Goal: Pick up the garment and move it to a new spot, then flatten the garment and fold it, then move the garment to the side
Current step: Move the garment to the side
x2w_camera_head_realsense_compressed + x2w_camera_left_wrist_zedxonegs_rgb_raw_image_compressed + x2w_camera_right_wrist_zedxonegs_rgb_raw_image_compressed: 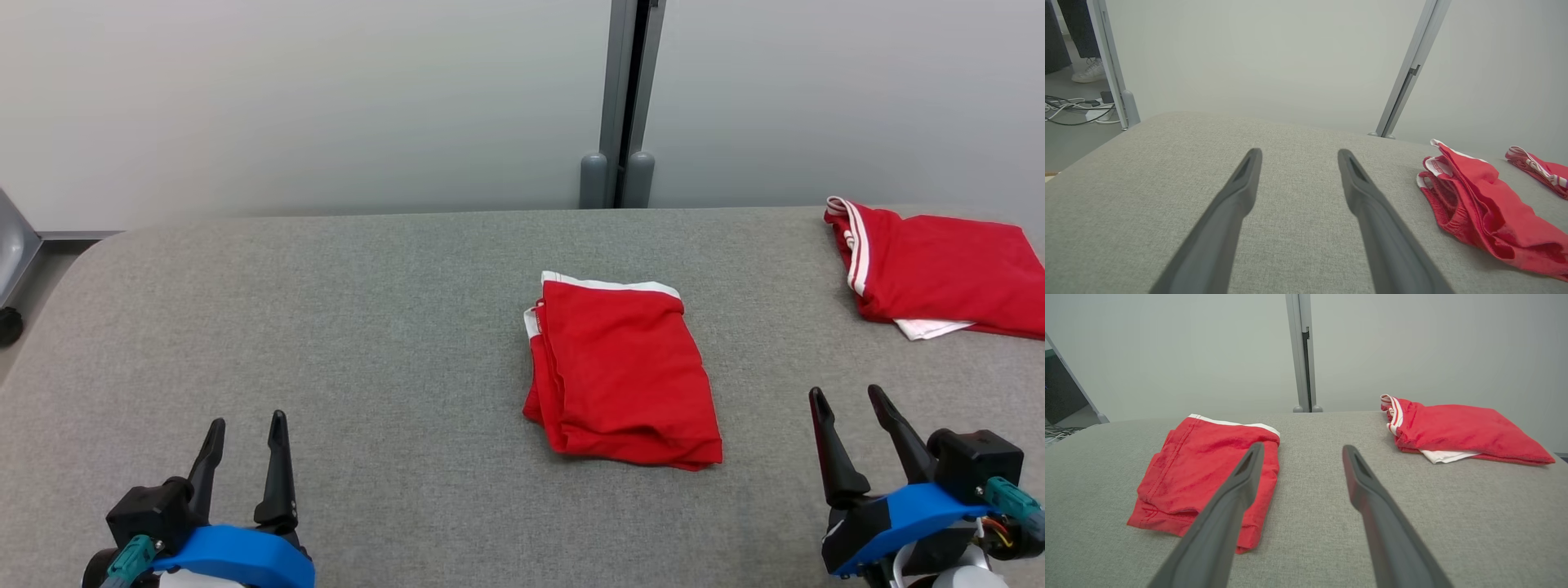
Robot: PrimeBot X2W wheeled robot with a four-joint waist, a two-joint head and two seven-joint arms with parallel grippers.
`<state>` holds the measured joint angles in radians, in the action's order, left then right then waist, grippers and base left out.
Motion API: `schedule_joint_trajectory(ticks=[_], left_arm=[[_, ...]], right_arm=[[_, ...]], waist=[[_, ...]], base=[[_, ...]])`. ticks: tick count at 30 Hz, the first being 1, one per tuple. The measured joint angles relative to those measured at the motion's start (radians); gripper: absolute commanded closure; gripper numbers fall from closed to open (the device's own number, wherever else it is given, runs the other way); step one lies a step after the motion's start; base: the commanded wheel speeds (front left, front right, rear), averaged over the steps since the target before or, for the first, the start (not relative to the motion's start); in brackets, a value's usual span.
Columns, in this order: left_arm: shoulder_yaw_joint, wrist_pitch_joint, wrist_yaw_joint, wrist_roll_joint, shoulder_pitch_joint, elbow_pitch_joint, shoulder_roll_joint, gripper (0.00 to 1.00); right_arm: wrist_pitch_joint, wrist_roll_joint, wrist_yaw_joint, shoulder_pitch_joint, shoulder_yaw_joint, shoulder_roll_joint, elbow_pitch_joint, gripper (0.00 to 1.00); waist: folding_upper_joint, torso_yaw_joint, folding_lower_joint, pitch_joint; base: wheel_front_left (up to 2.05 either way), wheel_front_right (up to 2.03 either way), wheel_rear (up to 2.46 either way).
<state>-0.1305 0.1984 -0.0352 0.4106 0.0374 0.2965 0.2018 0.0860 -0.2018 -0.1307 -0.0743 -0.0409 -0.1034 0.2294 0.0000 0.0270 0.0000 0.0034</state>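
A red garment (620,371) with a white waistband lies folded into a neat rectangle at the middle of the grey padded table (367,327). The left wrist view has this garment (1482,208) at its right, and in the right wrist view the garment (1208,469) lies left of the fingers. My left gripper (245,433) hovers open at the table's near left, well apart from the cloth, its fingers (1241,192) over bare fabric. My right gripper (849,404) stands open at the near right, a short way right of the garment, holding nothing.
A second red garment (939,269) with white stripes lies folded at the far right of the table, also seen as a folded garment (1457,430) ahead of my right fingers. A grey post (624,98) rises behind the table. Cables (1073,110) and a person's shoe (1090,71) are on the floor at the left.
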Motion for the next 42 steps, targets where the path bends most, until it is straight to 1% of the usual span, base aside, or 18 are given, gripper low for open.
schedule_joint_trajectory(ticks=[12, 18, 19, 20, 22, 28, 29, 30, 31, 32, 36, 37, 38, 39, 42], left_arm=[[-0.012, 0.002, 0.004, 0.003, 0.0, -0.004, 0.0, 0.0], [-0.018, 0.006, 0.004, 0.005, 0.002, -0.006, -0.001, 0.0], [-0.022, 0.007, 0.003, 0.005, 0.007, -0.007, -0.002, 0.0], [-0.022, 0.007, 0.003, 0.005, 0.007, -0.007, -0.002, 0.0], [-0.031, 0.007, 0.002, 0.004, 0.016, -0.01, -0.003, 0.0], [-0.058, 0.007, -0.01, -0.006, 0.056, -0.018, -0.007, 0.0], [-0.07, 0.007, -0.016, -0.007, 0.075, -0.018, -0.009, 0.0], [-0.07, 0.007, -0.016, -0.007, 0.075, -0.018, -0.009, 0.0], [-0.084, 0.011, -0.022, -0.014, 0.103, -0.016, -0.016, 0.0], [-0.084, 0.011, -0.022, -0.014, 0.103, -0.016, -0.016, 0.0], [-0.111, 0.015, -0.035, -0.022, 0.136, -0.008, -0.026, 0.0], [-0.12, 0.017, -0.036, -0.025, 0.146, -0.005, -0.032, 0.0], [-0.139, 0.022, -0.045, -0.027, 0.162, 0.003, -0.043, 0.0], [-0.139, 0.022, -0.045, -0.027, 0.162, 0.003, -0.043, 0.0], [-0.153, 0.028, -0.051, -0.027, 0.179, 0.019, -0.055, 0.0]], right_arm=[[-0.016, -0.001, 0.0, 0.0, 0.0, 0.002, 0.003, 0.0], [-0.049, -0.018, 0.0, -0.017, 0.005, 0.004, 0.014, 0.0], [-0.092, -0.034, 0.0, -0.047, 0.009, 0.003, 0.026, 0.0], [-0.092, -0.034, 0.0, -0.047, 0.009, 0.003, 0.026, 0.0], [-0.141, -0.037, 0.0, -0.091, 0.0, 0.001, 0.044, 0.0], [-0.385, -0.054, 0.0, -0.259, -0.037, 0.011, 0.124, 0.0], [-0.459, -0.046, 0.0, -0.323, -0.048, 0.014, 0.169, 0.0], [-0.459, -0.046, 0.0, -0.323, -0.048, 0.014, 0.169, 0.0], [-0.543, -0.027, 0.0, -0.399, -0.08, 0.022, 0.251, 0.0], [-0.543, -0.027, 0.0, -0.399, -0.08, 0.022, 0.251, 0.0], [-0.596, 0.029, 0.0, -0.467, -0.109, 0.031, 0.362, 0.0], [-0.595, 0.043, 0.0, -0.477, -0.115, 0.031, 0.385, 0.0], [-0.596, 0.084, 0.0, -0.492, -0.138, 0.026, 0.437, 0.0], [-0.596, 0.084, 0.0, -0.492, -0.138, 0.026, 0.437, 0.0], [-0.594, 0.138, 0.0, -0.505, -0.194, 0.017, 0.5, 0.0]], waist=[[0.0, 0.016, 0.0, 0.009], [0.0, 0.027, 0.0, 0.018], [0.0, 0.031, 0.0, 0.025], [0.0, 0.031, 0.0, 0.025], [0.0, 0.037, 0.0, 0.033], [0.0, 0.062, 0.0001, 0.068], [0.0, 0.075, 0.0, 0.083], [0.0, 0.075, 0.0, 0.083], [0.0001, 0.097, 0.0001, 0.106], [0.0001, 0.097, 0.0001, 0.106], [0.0003, 0.133, 0.0001, 0.131], [0.0003, 0.144, 0.0001, 0.136], [0.0003, 0.165, 0.0001, 0.146], [0.0003, 0.165, 0.0001, 0.146], [0.0004, 0.192, 0.0001, 0.162]], base=[[0.0, 0.0, 0.0], [0.0, 0.0, 0.0], [0.0, 0.0, 0.0], [0.0, 0.0, 0.0], [0.0, 0.0, 0.0], [0.0, 0.0, 0.0], [0.0, 0.0, 0.0], [0.0, 0.0, 0.0], [0.0, 0.0, 0.0], [0.0, 0.0, 0.0], [0.0, 0.0, 0.0], [0.0, 0.0, 0.0], [0.0, 0.0, 0.0], [0.0, 0.0, 0.0], [0.0, 0.0, 0.0]])
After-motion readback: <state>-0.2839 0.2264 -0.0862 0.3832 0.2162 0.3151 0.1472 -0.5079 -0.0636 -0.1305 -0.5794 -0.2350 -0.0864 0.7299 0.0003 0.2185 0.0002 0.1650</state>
